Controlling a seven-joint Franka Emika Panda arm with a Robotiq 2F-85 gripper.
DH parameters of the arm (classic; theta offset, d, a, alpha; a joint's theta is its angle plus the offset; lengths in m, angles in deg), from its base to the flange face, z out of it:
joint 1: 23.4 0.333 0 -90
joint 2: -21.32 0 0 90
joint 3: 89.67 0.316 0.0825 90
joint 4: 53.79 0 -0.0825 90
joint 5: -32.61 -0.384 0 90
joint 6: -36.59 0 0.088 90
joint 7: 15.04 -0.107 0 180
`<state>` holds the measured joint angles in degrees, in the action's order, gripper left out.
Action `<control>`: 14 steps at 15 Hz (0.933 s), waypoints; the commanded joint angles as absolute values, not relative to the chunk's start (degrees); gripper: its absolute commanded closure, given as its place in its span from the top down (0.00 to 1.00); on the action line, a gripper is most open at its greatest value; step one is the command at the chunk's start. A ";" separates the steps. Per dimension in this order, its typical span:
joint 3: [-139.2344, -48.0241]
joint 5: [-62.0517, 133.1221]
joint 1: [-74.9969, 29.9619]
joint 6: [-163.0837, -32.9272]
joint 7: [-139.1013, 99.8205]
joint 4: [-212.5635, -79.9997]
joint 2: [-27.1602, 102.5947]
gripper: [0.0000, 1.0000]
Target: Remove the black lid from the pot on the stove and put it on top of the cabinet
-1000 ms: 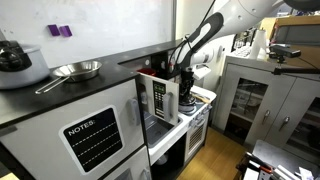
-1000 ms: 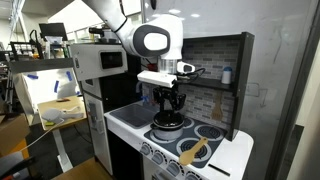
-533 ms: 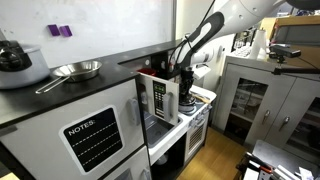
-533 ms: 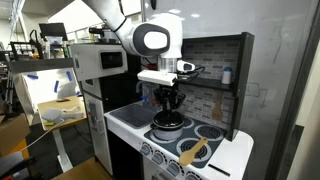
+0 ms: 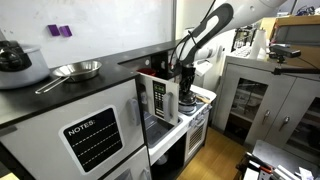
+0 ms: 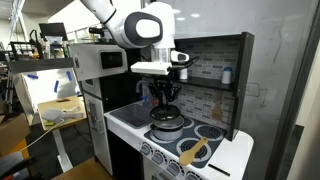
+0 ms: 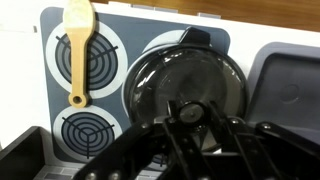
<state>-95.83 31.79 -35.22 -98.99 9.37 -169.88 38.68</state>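
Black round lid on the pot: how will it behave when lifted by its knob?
Probably stiff: the black round lid shows a clean flat disc. Its glossy sheen suggests smooth plastic, so the small knob could slip between the fingers. Likely light: it looks thin.

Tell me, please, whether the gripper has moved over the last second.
Yes. The gripper has risen slightly above the stove, its fingers closed on the lid; whether the lid has left the pot is unclear.
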 commanded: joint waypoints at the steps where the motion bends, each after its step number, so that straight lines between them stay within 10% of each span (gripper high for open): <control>1: -95.50 33.34 -34.23 -98.73 7.98 -175.80 31.03 0.08; 14: -96.07 39.44 -30.72 -74.30 1.20 -193.08 -2.75 0.08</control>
